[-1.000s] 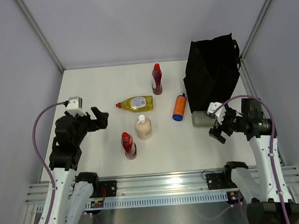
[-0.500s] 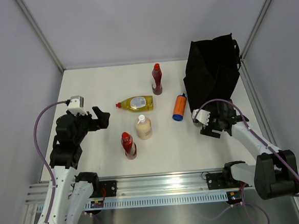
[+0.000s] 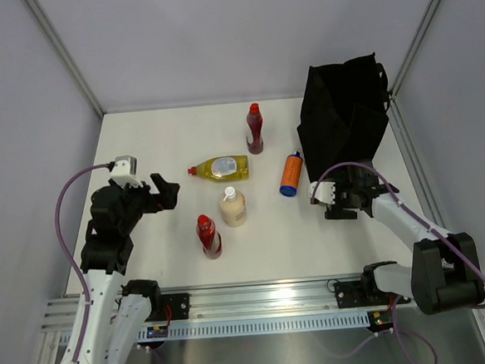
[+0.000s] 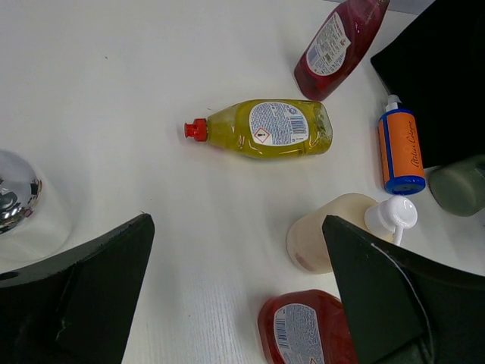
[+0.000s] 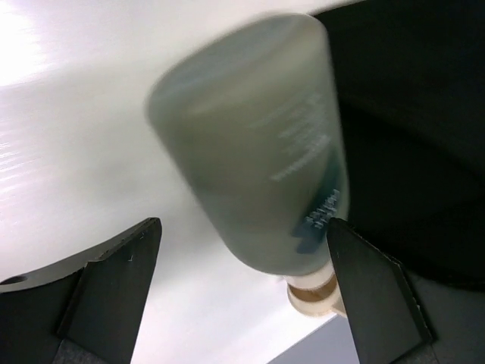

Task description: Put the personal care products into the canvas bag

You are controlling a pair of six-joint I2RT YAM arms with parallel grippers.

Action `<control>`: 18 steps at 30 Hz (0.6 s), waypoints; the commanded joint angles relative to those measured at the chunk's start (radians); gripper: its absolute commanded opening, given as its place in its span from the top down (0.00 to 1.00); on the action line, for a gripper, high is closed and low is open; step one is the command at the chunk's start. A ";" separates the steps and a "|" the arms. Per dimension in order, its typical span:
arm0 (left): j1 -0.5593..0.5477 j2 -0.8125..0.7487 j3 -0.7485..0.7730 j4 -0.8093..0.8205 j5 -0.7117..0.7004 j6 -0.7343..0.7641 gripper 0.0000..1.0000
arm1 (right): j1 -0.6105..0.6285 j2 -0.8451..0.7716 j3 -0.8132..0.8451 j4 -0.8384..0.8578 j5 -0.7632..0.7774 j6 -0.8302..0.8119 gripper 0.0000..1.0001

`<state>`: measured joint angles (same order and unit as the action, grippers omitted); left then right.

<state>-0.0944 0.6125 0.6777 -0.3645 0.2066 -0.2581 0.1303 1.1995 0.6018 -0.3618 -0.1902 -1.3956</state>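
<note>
The black canvas bag (image 3: 346, 112) stands at the back right. The grey-green bottle (image 5: 250, 167) lies on the table against the bag's foot. My right gripper (image 3: 337, 199) is open, low over this bottle, one finger on each side of it. In the top view the bottle is hidden under the gripper. My left gripper (image 3: 164, 193) is open and empty, above the table left of the bottles. One dark red bottle (image 3: 255, 129) stands upright. The yellow bottle (image 3: 219, 168) and the orange bottle (image 3: 290, 174) lie flat. The cream bottle (image 3: 233, 207) and the second dark red bottle (image 3: 208, 237) stand nearer.
The left wrist view shows the yellow bottle (image 4: 265, 129), the orange bottle (image 4: 399, 148), the cream bottle (image 4: 326, 235), both red bottles (image 4: 337, 45) (image 4: 307, 330) and the bag's corner (image 4: 439, 68). Grey walls close in the white table (image 3: 140, 147).
My right arm has swung in to the left and come down over the grey-green bottle by the bag. My left arm has hardly moved.
</note>
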 commanded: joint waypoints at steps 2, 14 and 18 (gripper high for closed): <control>-0.004 -0.003 0.008 0.055 0.034 0.017 0.01 | 0.009 0.142 0.087 -0.082 -0.054 -0.158 0.00; -0.004 -0.003 0.003 0.065 0.050 0.017 0.01 | 0.009 0.406 0.303 -0.403 -0.138 -0.204 0.30; -0.004 -0.005 0.003 0.065 0.056 0.019 0.01 | 0.009 0.365 0.299 -0.549 -0.187 -0.238 0.58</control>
<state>-0.0963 0.6117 0.6777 -0.3634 0.2325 -0.2577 0.1318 1.5818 0.9195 -0.6220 -0.2787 -1.5951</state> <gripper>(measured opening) 0.987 0.828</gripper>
